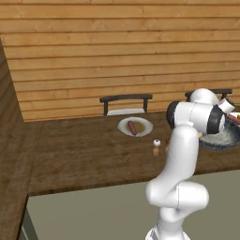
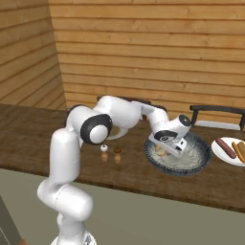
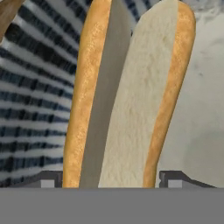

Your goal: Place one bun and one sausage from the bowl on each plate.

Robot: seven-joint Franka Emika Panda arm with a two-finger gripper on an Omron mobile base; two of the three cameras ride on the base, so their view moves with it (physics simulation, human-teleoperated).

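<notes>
1. Inside the bowl (image 2: 201,160), at the right of the wooden bench (image 1: 84,154), the tool (image 2: 165,152) is lowered over a split bun (image 3: 131,96). In the hand view the bun runs lengthwise between the two dark fingertips (image 3: 48,178), which stand at either side of it with no clear contact, so the tool looks open around the bun rather than clamped on it.
2. The bun will likely be light and soft. A hard squeeze could crush it or press the split halves together, so the crusty outer sides near the middle of its length seem the best hold.
3. One plate (image 1: 145,123) near the bench's far edge carries a sausage (image 1: 132,127) and no bun. Another plate (image 2: 221,154), just beside the bowl, holds a sausage (image 2: 225,147) with what may be a bun next to it, cut off by the picture's edge.
4. The wrist hides much of the bowl's inside, so what else remains there cannot be told.
</notes>
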